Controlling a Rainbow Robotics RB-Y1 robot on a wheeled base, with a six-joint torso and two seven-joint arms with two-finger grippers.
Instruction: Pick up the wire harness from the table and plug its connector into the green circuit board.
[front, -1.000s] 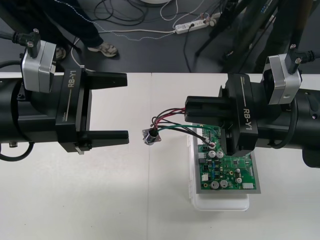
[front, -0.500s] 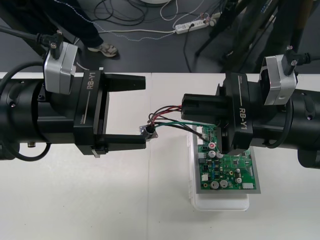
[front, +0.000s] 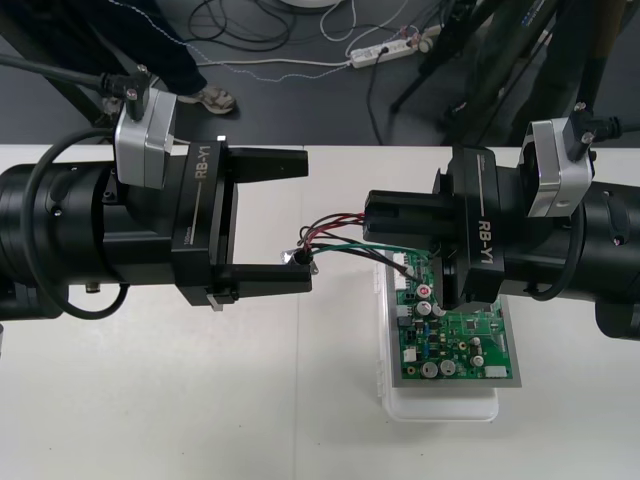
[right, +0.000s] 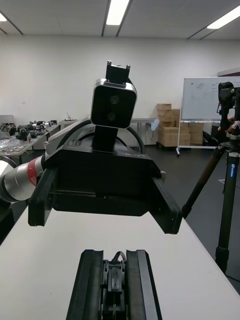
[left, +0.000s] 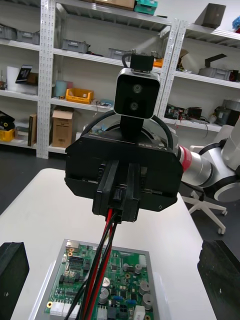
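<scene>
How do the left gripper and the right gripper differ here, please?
The left gripper is open and empty; the right gripper is shut on the harness at its plug. The left gripper is over bare table by the socket; the right gripper is above the green board's far end. Both lie level, pointing at each other.
</scene>
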